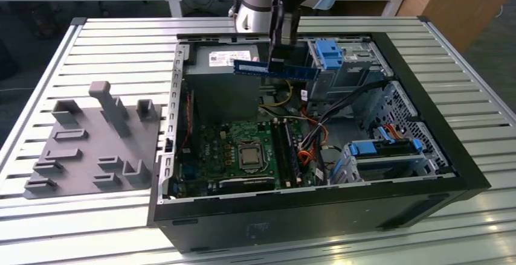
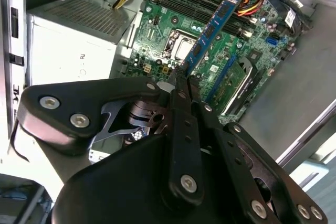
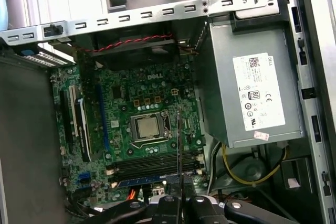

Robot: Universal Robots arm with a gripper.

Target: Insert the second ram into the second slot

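The slatted metal worktop (image 1: 121, 41) carries an open black computer case (image 1: 322, 223). Inside it lies the green motherboard (image 1: 241, 150). Above the case's far end, the pincer (image 1: 278, 66) is clamped on the middle of the second ram (image 1: 250, 67), which hangs level in the air, well apart from the memory slots (image 1: 284, 150) below.
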